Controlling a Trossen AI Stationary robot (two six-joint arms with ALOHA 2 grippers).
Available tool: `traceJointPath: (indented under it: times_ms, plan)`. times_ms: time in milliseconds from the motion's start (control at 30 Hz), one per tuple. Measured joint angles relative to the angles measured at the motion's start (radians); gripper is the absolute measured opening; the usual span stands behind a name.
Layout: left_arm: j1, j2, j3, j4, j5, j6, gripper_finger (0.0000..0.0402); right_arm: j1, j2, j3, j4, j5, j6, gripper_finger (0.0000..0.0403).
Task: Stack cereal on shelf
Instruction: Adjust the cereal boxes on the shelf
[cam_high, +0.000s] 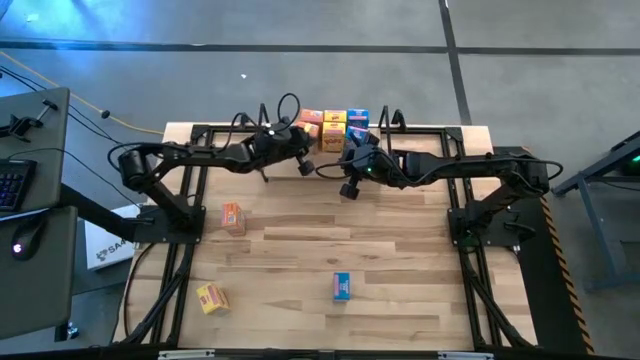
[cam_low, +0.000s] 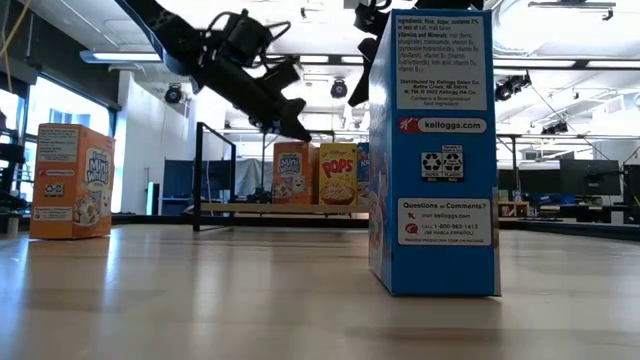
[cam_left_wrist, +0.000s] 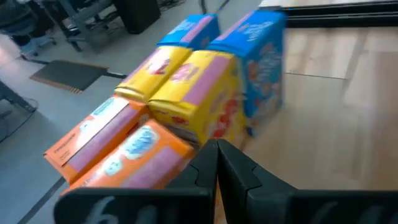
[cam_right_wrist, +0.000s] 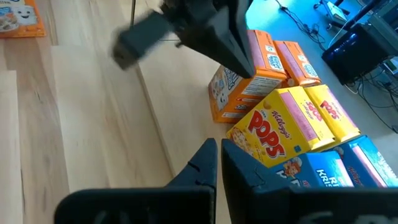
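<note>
Left pincer (cam_high: 305, 163) hangs closed just beside the orange cereal boxes (cam_high: 309, 123).

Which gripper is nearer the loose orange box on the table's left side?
Left. The left gripper is up by the shelved boxes, diagonally off the orange box; the right gripper sits farther across.

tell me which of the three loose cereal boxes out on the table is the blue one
The small blue cereal box standing near the table's front edge, toward the right arm's side. The other two loose boxes, the orange box and the yellow-orange box, sit on the left arm's side.
</note>
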Motion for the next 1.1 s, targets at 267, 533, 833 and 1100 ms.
traceJointPath:
  times_ms: [267,533,833,1100]
  plan:
    - [-0.008,-0.024,0.001,-0.102,-0.036,-0.009,0.0000,0.000,0.000,0.000,0.000,0.000,-0.010,0.0000]
    - [0.025,0.013,0.001,-0.046,-0.049,-0.033,0.0000,0.000,0.000,0.000,0.000,0.000,-0.009,0.0000]
    - [0.027,0.020,0.000,0.015,-0.041,-0.033,0.0000,0.000,0.000,0.000,0.000,0.000,-0.008,0.0000]
    - [0.037,0.020,0.000,0.035,-0.019,-0.050,0.0000,0.000,0.000,0.000,-0.003,0.000,-0.007,0.0000]
